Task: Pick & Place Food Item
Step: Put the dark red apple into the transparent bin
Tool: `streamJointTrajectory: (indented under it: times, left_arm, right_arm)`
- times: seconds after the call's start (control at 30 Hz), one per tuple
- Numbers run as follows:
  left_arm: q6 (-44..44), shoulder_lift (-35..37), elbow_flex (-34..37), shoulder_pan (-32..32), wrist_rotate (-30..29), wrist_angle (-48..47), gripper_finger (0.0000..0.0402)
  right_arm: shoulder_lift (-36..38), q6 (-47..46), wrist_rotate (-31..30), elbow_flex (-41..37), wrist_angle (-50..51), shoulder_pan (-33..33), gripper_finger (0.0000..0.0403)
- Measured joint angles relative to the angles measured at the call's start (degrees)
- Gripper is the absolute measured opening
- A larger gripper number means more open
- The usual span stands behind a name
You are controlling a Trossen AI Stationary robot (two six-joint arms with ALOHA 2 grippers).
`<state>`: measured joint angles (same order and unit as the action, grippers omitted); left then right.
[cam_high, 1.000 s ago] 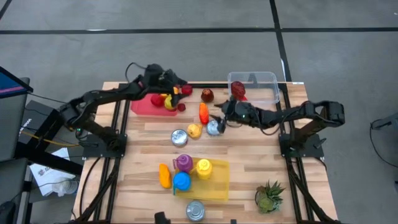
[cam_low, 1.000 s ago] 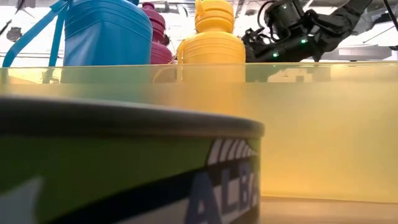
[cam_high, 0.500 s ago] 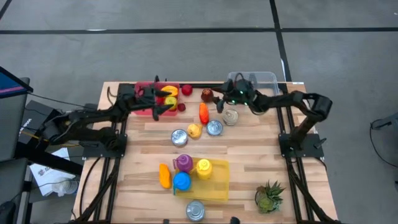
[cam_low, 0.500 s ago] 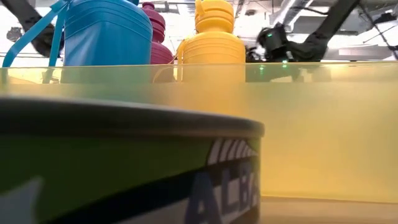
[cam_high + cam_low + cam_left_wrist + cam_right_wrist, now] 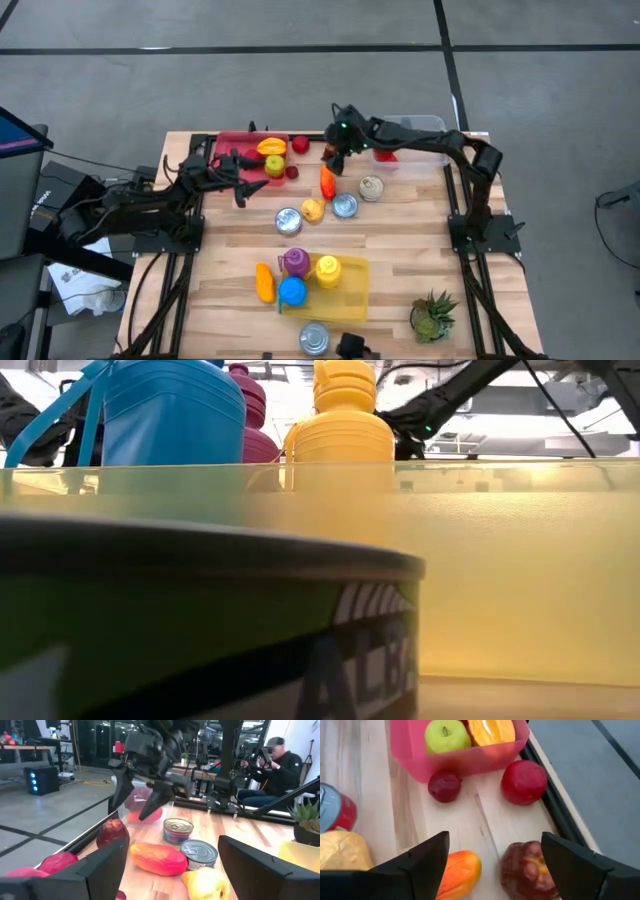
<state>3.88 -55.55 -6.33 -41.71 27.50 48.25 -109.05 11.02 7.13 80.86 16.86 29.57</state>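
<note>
My right gripper [image 5: 336, 156] is open and hovers above a dark red fruit [image 5: 527, 866] and an orange fruit [image 5: 460, 868] near the table's far edge; it touches nothing. The left wrist view shows its spread fingers [image 5: 145, 795] above the dark red fruit [image 5: 112, 833]. A pink tray [image 5: 232, 170] at the far left holds a green apple [image 5: 447, 735] and an orange-yellow fruit [image 5: 492, 730]. A red fruit [image 5: 524, 781] and a small dark red fruit [image 5: 444, 785] lie on the table beside the tray. My left gripper [image 5: 243, 177] is open and empty at the tray's near edge.
A clear bin [image 5: 425, 127] at the far right holds a red item [image 5: 386, 152]. Three cans [image 5: 345, 205] and a yellow fruit [image 5: 312, 210] lie mid-table. A yellow tray [image 5: 350, 295] with bottles, another can [image 5: 313, 338] and a plant [image 5: 432, 315] stand near the front. A person [image 5: 280, 767] sits beyond the table.
My right gripper has gone from the can at mid-table toward the far edge, then toward the left, and now stands over the dark red fruit. My left gripper has drawn back from above the pink tray toward the table's left and near edge.
</note>
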Motion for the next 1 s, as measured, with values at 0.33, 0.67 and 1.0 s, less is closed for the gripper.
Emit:
streamJointTrajectory:
  times: [0.33,0.67,1.0]
  left_arm:
    - [1.29,0.18,1.21,-0.96,-1.22,0.1,0.0303]
    - [1.57,-0.11,1.21,-1.51,-1.39,0.0,0.0303]
    - [2.45,-0.11,1.21,-1.49,-1.34,0.02,0.0303]
  right_arm:
    - [-1.95,2.27,0.05,7.15,3.91,0.26,0.0308]
    - [-2.8,2.53,0.07,9.13,12.02,3.78,0.0308]
    - [-11.8,4.68,0.46,16.38,19.36,5.62,0.0308]
